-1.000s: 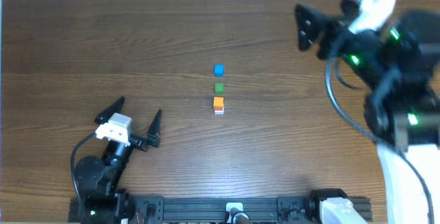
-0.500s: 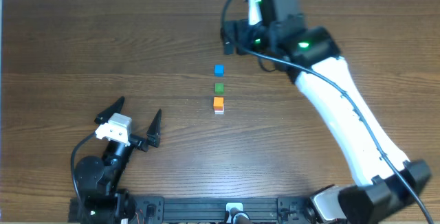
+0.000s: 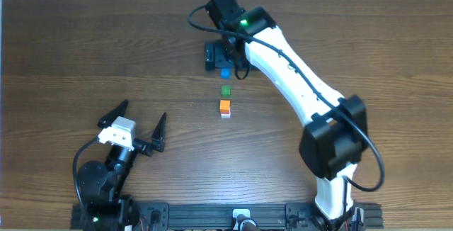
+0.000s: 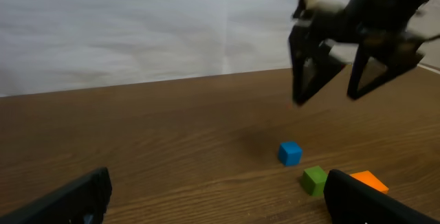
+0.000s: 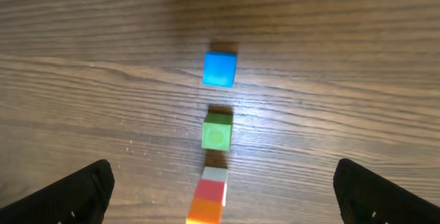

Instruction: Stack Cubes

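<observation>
Three things lie in a line at mid-table: a blue cube (image 3: 225,73), a green cube (image 3: 226,90), and a small stack (image 3: 225,108) with orange on top. In the right wrist view the blue cube (image 5: 220,68) and green cube (image 5: 217,132) lie apart, and the stack (image 5: 210,193) shows white, red and orange layers. My right gripper (image 3: 226,59) hangs open above the blue cube, holding nothing. My left gripper (image 3: 143,110) stands open near the table's front left, well away from the cubes. From there the blue cube (image 4: 290,152) and the right gripper (image 4: 330,90) above it are visible.
Bare wooden tabletop (image 3: 85,40) surrounds the cubes on all sides. The right arm (image 3: 297,75) stretches diagonally from its base at the front right across the table. A pale wall (image 4: 137,25) stands behind the table's far edge.
The right arm swung from the far right leftward until its gripper came over the blue cube. The cubes and the left arm have not moved.
</observation>
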